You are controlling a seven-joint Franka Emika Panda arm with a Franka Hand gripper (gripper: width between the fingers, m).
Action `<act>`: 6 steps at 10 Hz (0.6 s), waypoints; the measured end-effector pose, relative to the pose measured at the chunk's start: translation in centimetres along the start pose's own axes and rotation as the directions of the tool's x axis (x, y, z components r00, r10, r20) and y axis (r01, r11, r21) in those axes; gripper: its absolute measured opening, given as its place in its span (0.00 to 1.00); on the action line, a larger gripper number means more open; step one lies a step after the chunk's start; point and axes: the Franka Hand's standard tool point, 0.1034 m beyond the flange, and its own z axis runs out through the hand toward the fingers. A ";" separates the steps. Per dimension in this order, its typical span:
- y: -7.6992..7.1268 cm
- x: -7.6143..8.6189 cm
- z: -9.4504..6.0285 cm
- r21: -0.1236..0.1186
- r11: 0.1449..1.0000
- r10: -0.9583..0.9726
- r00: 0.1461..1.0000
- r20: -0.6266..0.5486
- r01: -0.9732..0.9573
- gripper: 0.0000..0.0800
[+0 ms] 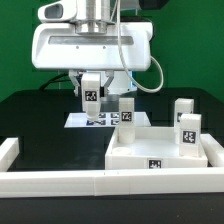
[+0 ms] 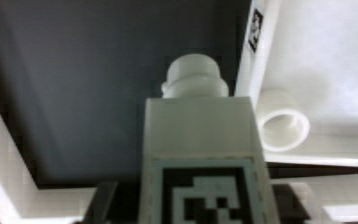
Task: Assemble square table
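One small white tagged block leg [image 1: 91, 94] sits clamped upright in the claw [image 1: 91, 108], screw tip down, apparently for threading. Beyond lies the large white square tray-like plastic tabletop [image 1: 140, 146], three legs standing there.

Setting: a robotics laboratory bench, as indicated by the features listed below.
Backdrop: a plain green screen [image 1: 20, 50] is hung behind the work surface.
Work surface: a black table [image 1: 40, 115] is bordered at its front edge by long white bars [image 1: 60, 182].
Manipulator: a white robot arm [image 1: 95, 45] with cabling is mounted above the table's middle.
Tracking aids: black-and-white square tags are fixed to the white parts, and a marker board [image 1: 100, 120] is laid flat near the table's rear edge.
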 end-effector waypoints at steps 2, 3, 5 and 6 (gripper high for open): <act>-2.0 1.6 -0.1 0.021 1.000 -0.013 1.000 -0.009 0.013 0.34; -2.6 2.7 -0.2 0.032 0.999 -0.002 1.000 -0.021 0.003 0.34; -3.5 3.7 0.3 0.034 0.999 0.000 0.999 -0.044 0.001 0.34; -3.1 3.9 0.7 0.025 1.000 -0.003 0.998 -0.065 0.004 0.34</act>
